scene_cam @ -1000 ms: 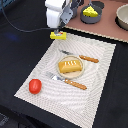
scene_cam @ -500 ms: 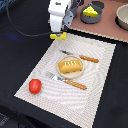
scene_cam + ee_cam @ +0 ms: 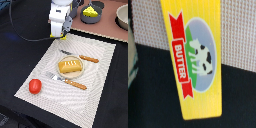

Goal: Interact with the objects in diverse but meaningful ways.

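End effector (image 3: 63,35) hangs directly over the butter block (image 3: 194,57), which lies flat straddling the placemat's (image 3: 102,75) far corner and dark tabletop (image 3: 25,55); whether its fingers are apart is unclear.

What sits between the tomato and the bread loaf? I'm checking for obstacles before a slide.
In the exterior view, the fork lies between the tomato and the bread loaf, its tines pointing left, past the tomato.

Bread loaf (image 3: 70,66) between knife (image 3: 82,57), fork (image 3: 67,81).
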